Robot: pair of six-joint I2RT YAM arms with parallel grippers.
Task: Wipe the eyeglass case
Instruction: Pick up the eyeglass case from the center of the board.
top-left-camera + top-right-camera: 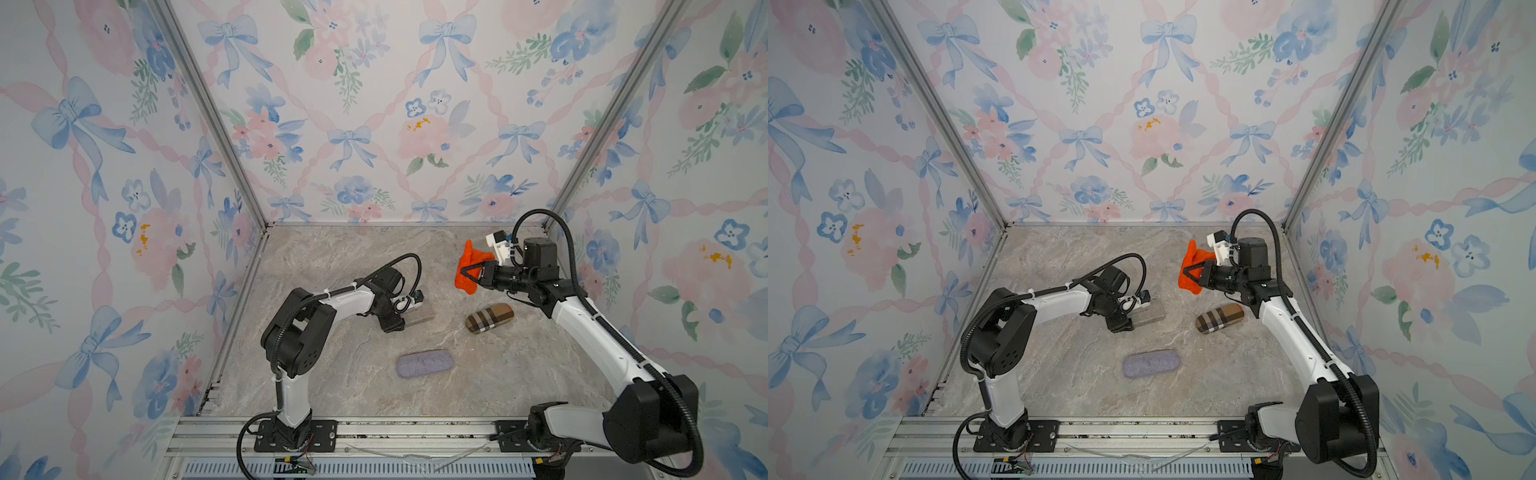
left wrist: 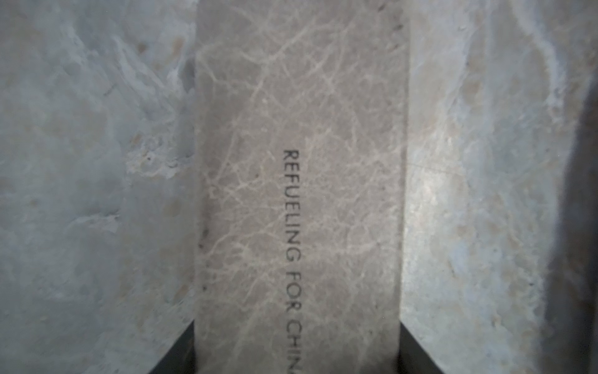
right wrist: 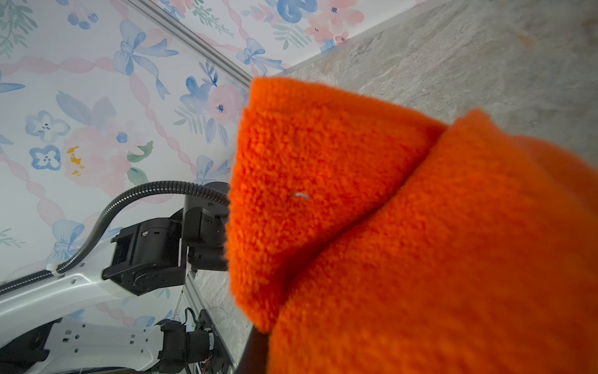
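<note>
A marble-patterned rectangular eyeglass case (image 2: 297,129) with printed black lettering lies on the table left of centre, also seen in both top views (image 1: 423,313) (image 1: 1153,313). My left gripper (image 1: 395,323) (image 1: 1121,323) reaches down over its near end. In the left wrist view the left gripper (image 2: 297,327) has a dark finger pressed against each long side of the case. My right gripper (image 1: 469,272) (image 1: 1192,272) hangs above the table at the back right, shut on a bunched orange cloth (image 1: 471,253) (image 1: 1194,253) (image 3: 388,226). Its jaws show in front of the cloth in the top views.
A brown plaid case (image 1: 489,318) (image 1: 1220,318) lies below the right gripper. A grey-blue felt case (image 1: 424,363) (image 1: 1151,363) lies near the front centre. Floral walls close off three sides, and an aluminium rail (image 1: 415,432) runs along the front edge.
</note>
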